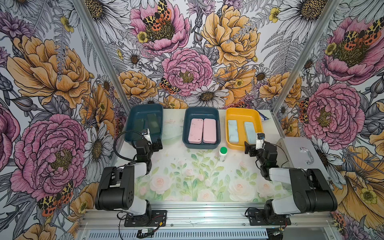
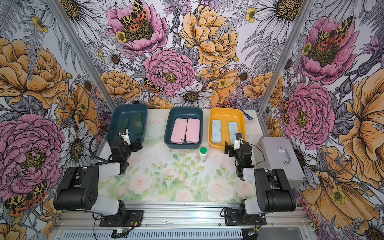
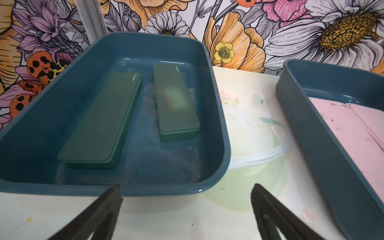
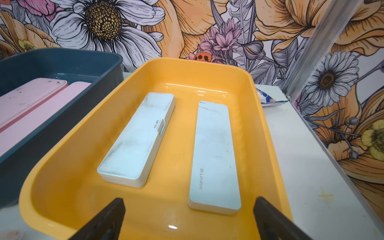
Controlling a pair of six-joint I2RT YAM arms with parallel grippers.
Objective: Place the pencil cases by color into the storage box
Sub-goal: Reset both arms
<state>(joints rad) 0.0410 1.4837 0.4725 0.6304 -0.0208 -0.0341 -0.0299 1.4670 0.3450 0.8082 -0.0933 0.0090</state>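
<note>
My left pincer (image 3: 186, 187) gapes wide and empty, just short of the teal bin (image 3: 62, 68) that holds both green cases (image 3: 99, 122). The right pincer (image 4: 189, 199), equally wide and empty, sits at the near rim of the yellow bin (image 4: 182, 70), with the blue cases (image 4: 137, 139) straight ahead. The pink cases (image 1: 201, 130) fill the middle bin (image 1: 201, 108). All the cases lie lengthwise, pointing away from the arms. I judge the sorting done.

Pink cases (image 1: 195, 130), teal box (image 1: 201, 146), floral wall (image 1: 187, 62)

Two dark green cases (image 1: 153, 123) flat in left teal box (image 1: 143, 105); pink cases (image 1: 209, 131) touching in middle box (image 1: 201, 108); light blue cases (image 1: 232, 128) apart, yellow box (image 1: 242, 109).
</note>
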